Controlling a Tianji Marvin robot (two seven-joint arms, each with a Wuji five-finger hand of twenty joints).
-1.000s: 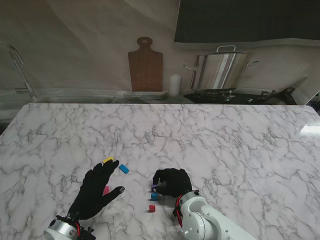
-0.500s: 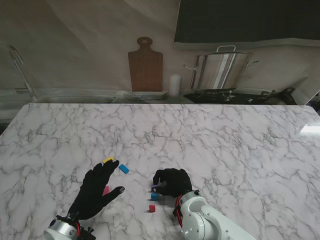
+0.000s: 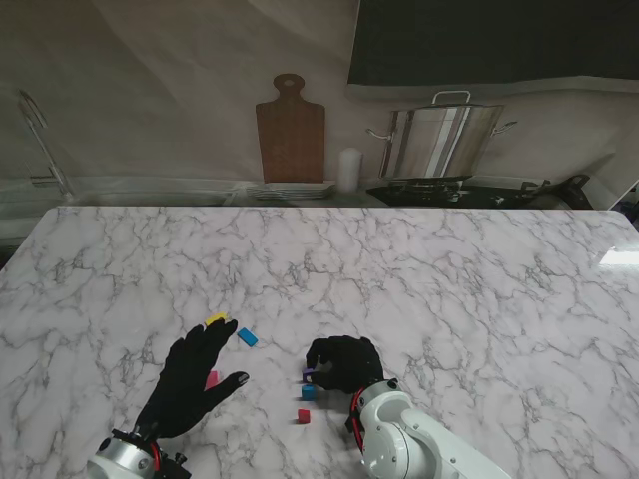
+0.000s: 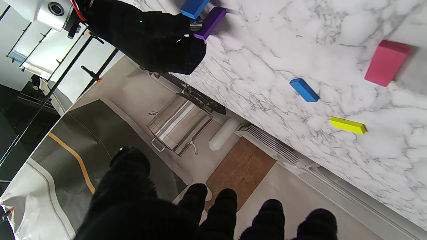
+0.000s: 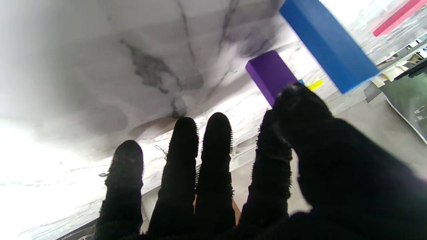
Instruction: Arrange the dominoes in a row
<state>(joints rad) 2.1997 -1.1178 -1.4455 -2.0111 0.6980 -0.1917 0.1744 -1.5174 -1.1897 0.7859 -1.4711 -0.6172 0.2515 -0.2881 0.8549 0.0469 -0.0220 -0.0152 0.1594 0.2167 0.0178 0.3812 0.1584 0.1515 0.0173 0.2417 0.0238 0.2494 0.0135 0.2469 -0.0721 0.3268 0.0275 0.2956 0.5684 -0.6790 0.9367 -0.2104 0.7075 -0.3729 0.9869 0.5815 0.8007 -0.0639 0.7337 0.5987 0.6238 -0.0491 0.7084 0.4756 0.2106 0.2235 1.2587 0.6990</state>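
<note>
The right hand (image 3: 342,362) is curled down on the marble table (image 3: 449,279), thumb and forefinger pinching what looks like the purple domino (image 3: 308,374), mostly hidden under the glove. Just nearer to me stand a blue domino (image 3: 308,392) and a red one (image 3: 303,415). The left hand (image 3: 196,379) hovers with fingers spread, half covering a pink domino (image 3: 212,379); the yellow domino (image 3: 216,319) peeks past its fingertips, with another blue piece (image 3: 247,336) beside it.

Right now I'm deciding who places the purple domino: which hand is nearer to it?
Right. The right hand has its fingers at the purple domino; the left hand hovers well to its left.
</note>
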